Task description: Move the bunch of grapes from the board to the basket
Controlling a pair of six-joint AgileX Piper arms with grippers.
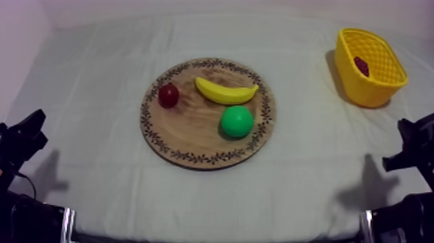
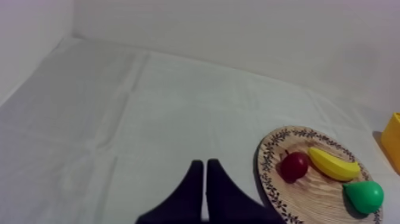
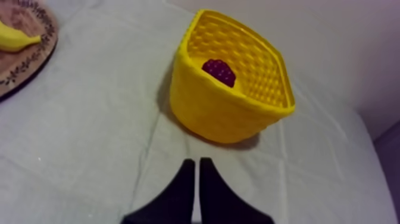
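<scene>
Grapes (image 3: 219, 72) lay inside the yellow basket (image 1: 371, 90) at the table's right side, well apart from the wooden board (image 1: 194, 139), where a banana (image 1: 226, 92), a pear (image 1: 237, 121) and a small red fruit (image 1: 168, 95) sat. The left gripper (image 2: 205, 164) hung above the table's left side, fingers pressed together on nothing. The right gripper (image 3: 194, 162) hung just short of the basket, likewise closed and empty. The placing looked complete, so the sound course was to hold both arms clear, disturbing neither basket nor board, and to confirm the fruit sat below the rim.
</scene>
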